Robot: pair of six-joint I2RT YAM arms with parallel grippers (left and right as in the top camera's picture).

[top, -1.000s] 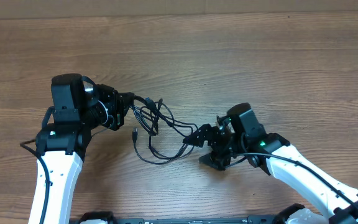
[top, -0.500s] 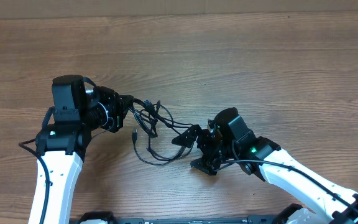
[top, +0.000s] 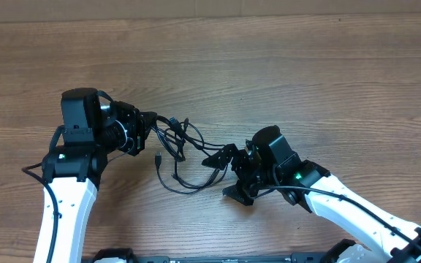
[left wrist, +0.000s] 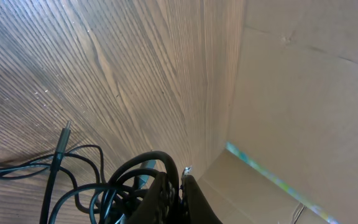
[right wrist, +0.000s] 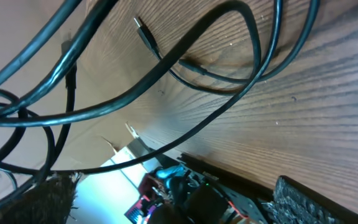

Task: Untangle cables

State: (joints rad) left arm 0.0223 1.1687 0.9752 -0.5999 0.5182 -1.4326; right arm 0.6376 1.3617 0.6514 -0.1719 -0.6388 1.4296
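You've open table [top: 283, 66] all round, far edge well off — left gripper [top: 150, 123] pinches the cables [top: 182, 139], loosely looped; right gripper [top: 226, 177] gapes wide beside them.

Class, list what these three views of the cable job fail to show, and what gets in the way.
Overhead: which cord of the cables the left gripper pinches; black on black, too small.
Left wrist: the pinch itself; cut off by the bottom edge.
Right wrist: how the loops cross; they run off the left and top edges.
Overhead: whether a cord touches the open right gripper; too small.
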